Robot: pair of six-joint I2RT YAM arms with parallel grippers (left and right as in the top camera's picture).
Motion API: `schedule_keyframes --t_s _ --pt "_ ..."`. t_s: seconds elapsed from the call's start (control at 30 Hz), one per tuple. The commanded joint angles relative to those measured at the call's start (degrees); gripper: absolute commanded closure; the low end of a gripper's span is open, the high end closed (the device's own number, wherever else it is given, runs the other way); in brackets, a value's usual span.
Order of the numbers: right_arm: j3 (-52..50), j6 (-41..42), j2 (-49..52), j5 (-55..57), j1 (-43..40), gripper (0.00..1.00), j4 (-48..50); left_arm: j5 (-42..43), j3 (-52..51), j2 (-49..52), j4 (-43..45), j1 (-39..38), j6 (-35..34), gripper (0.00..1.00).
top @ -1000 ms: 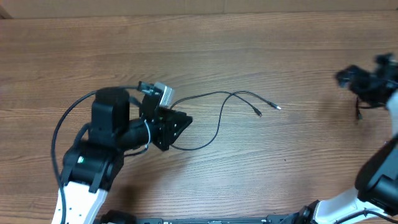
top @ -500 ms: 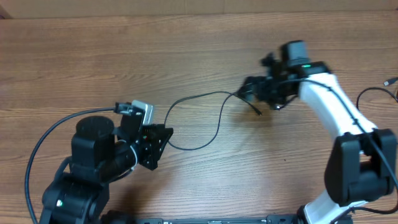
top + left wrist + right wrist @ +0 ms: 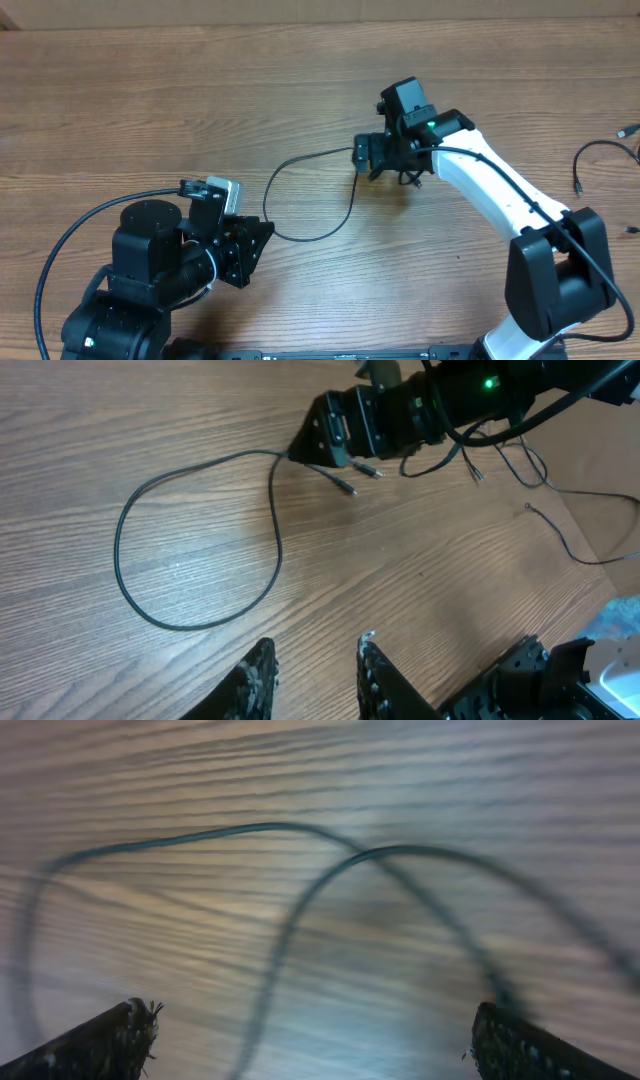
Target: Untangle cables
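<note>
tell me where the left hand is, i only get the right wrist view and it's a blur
Observer: The left hand sits just short of the cable loop, on the robot's side, touching nothing.
Operator: is it holding anything
Observer: No, its fingers stand slightly apart with only bare table between.
Operator: any other cables around
Observer: Yes, another black cable lies apart at the table's far right.

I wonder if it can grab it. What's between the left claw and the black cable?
Nothing but bare table separates the left claw from the cable, in the left wrist view.
</note>
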Motion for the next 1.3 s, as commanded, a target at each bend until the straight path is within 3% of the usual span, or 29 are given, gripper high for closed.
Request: schedule_keyframes --t_s 0.0,0.3,0.53,0.83,0.93,1.0,1.03,1.1,1.2,1.23,1.27 --pt "0.7 -9.4 -0.5 5.8 -2.5 0.0 0.2 0.6 -0.3 -0.5 0.1 0.3 0.5 0.72" --pt "-3.3 -31.8 -0.5 5.8 -8.4 0.0 1.3 0.5 -0.3 -0.5 0.1 0.3 0.5 0.71" --pt "-11.1 -33.7 -0.1 1.4 -13.9 0.0 8.1 0.5 -0.3 -0.5 0.6 0.3 0.2 0.7" --pt "-16.9 -33.5 0.2 -5.9 -14.5 0.0 14.4 0.7 -0.3 -0.5 2.3 0.3 -0.7 0.68" --pt "-17.4 -33.3 0.9 -6.2 -14.5 0.05 14.5 0.7 -0.3 -0.5 2.2 0.3 -0.7 0.68" --pt "-17.6 -33.2 1.7 -6.2 -14.5 0.12 14.5 0.7 -0.3 -0.5 2.2 0.3 -0.7 0.68" --pt "-17.6 -33.2 2.2 -6.2 -14.5 0.21 14.5 0.7 -0.3 -0.5 2.2 0.3 -0.7 0.68" --pt "-17.6 -32.6 3.1 -6.2 -14.5 0.53 14.7 0.7 -0.3 -0.5 2.2 0.3 -0.7 0.68" --pt "-17.6 -28.7 4.1 -6.2 -14.5 0.89 16.1 0.7 -0.3 -0.5 2.2 0.3 -0.6 0.68" --pt "-17.6 -27.6 4.3 -6.2 -14.5 0.96 16.7 0.7 -0.3 -0.5 2.2 0.3 -0.6 0.68" --pt "-17.6 -26.7 4.3 -6.2 -14.5 0.96 17.1 0.7 -0.3 -0.5 2.2 0.3 -0.6 0.68"
